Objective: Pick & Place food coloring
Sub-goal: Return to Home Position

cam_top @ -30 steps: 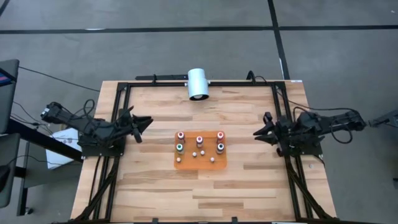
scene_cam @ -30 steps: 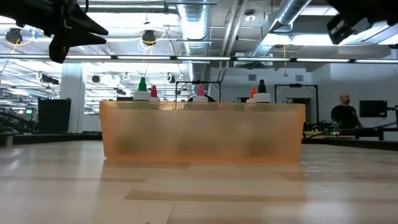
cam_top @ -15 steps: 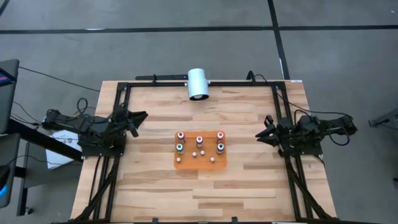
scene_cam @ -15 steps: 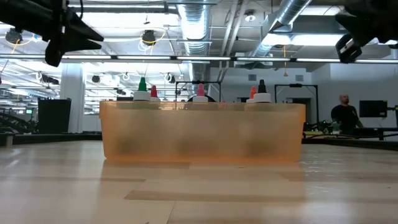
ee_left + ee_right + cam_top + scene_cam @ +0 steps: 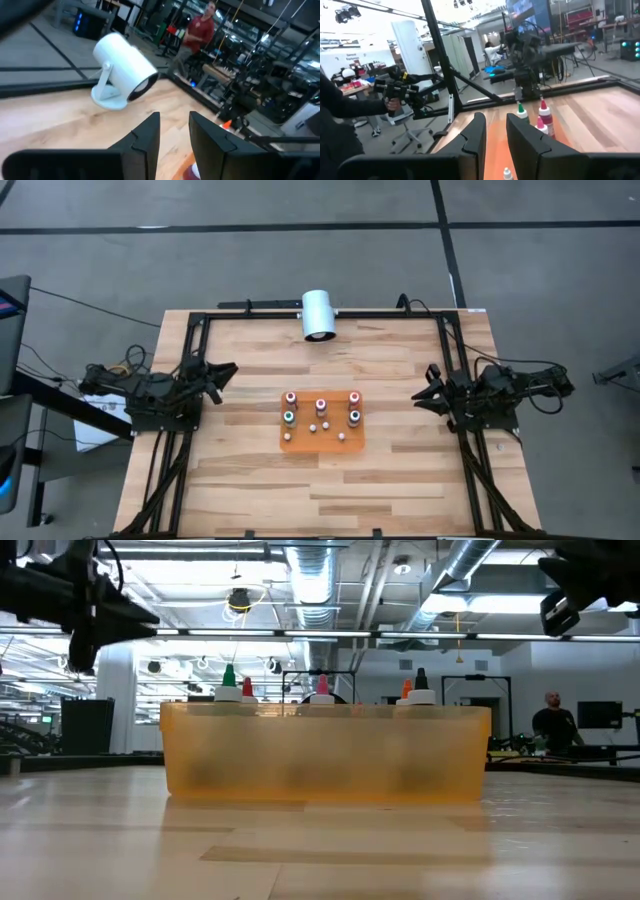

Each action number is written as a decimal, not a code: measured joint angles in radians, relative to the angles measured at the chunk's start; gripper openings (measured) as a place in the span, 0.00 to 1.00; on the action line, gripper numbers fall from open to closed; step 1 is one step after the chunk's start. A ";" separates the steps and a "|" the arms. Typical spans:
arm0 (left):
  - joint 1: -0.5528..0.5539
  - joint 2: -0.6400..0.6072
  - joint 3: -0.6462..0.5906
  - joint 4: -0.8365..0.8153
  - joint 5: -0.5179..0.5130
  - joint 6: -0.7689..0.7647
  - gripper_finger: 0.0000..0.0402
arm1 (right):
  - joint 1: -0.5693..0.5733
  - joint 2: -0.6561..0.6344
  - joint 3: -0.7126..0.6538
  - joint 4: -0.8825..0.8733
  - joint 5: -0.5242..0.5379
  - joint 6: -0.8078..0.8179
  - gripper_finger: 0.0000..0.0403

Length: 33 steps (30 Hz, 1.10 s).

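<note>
Both arms had drawn back toward their own table edges since a second ago. The left gripper (image 5: 222, 370) pulled in the farther. The right gripper (image 5: 425, 392) barely shifted in the last half second.

Nearest, in the left wrist view, the left fingers (image 5: 147, 132) stood a narrow gap apart with nothing between them. The right fingers (image 5: 475, 132) looked the same, slightly parted and empty.

Ahead of the right fingers and well apart from them sat the orange tray (image 5: 296, 443). The food coloring bottles (image 5: 321, 406) stood upright inside it, roughly midway between the two grippers. They were small bottles with pointed tops. From table height I saw green, red, pink, orange and a dark tip poking just above the tray's translucent wall (image 5: 325, 755). From above I also counted a few smaller pale tips, but I could not tell their colours.

Risk, as I judged it, was low. The bottles are thin and light, so any late swing of an arm across the middle could nudge the tray and topple them.

Farther out, past the left fingers, the white cylinder (image 5: 125, 67) stood at the table's far edge. A left arm pushing forward rather than folding in could clip it. Beyond that a person in red (image 5: 201, 29) stood in the room.
</note>
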 joint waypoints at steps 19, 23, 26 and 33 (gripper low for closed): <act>0.001 -0.005 -0.040 -0.087 -0.022 0.053 0.23 | -0.001 0.000 0.000 -0.064 -0.054 -0.113 0.16; 0.001 -0.005 -0.040 -0.132 -0.075 0.048 0.23 | 0.002 0.000 0.001 -0.067 -0.055 -0.220 0.16; 0.001 -0.005 -0.040 -0.169 -0.066 0.046 0.23 | 0.001 0.000 0.001 -0.076 -0.054 -0.284 0.16; 0.000 -0.005 -0.039 -0.180 0.020 -0.032 0.23 | 0.001 0.000 0.001 -0.120 -0.054 -0.317 0.16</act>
